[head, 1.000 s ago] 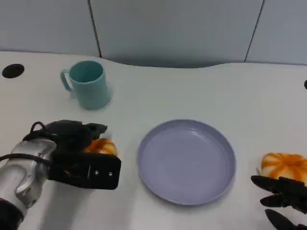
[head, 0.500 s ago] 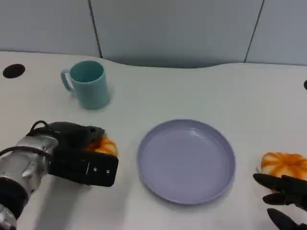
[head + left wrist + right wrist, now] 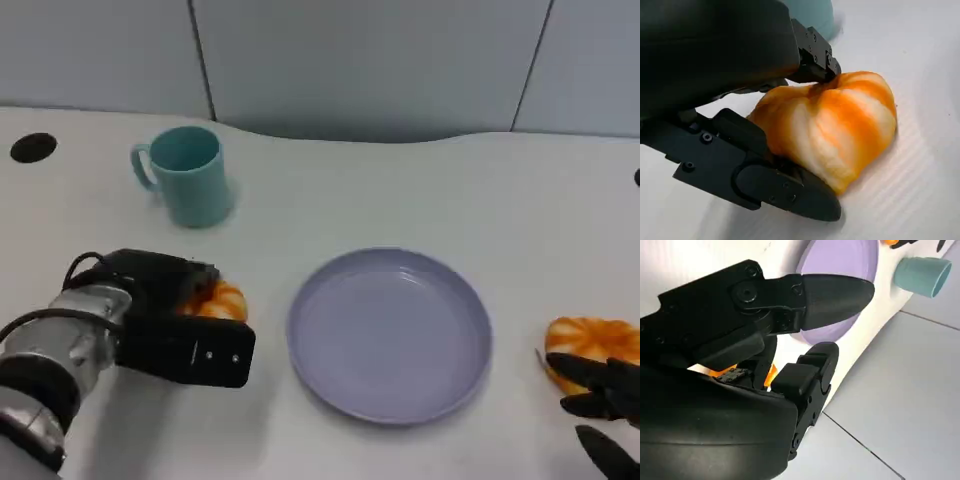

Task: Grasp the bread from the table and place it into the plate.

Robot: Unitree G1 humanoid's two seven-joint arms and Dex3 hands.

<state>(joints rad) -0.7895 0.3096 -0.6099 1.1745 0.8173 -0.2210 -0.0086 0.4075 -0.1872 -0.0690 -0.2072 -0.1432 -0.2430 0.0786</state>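
- The left hand's (image 3: pixel 165 315) black fingers (image 3: pixel 790 187) are closed around the orange-and-white striped bread roll (image 3: pixel 832 125), which sits on the white table (image 3: pixel 400 190) just left of the round lavender plate (image 3: pixel 389 335).
- The right hand's (image 3: pixel 605 405) fingers are spread apart, holding nothing, just in front of a second orange-and-white roll (image 3: pixel 590 338) right of the plate.
- A teal plastic mug (image 3: pixel 190 175) stands farther back on the left.

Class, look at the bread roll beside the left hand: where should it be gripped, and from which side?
Grip the bread roll across its rounded middle, coming from the side away from the plate, as the left hand does. It is a soft dome lying flat, so opposing fingers can pinch its flanks.
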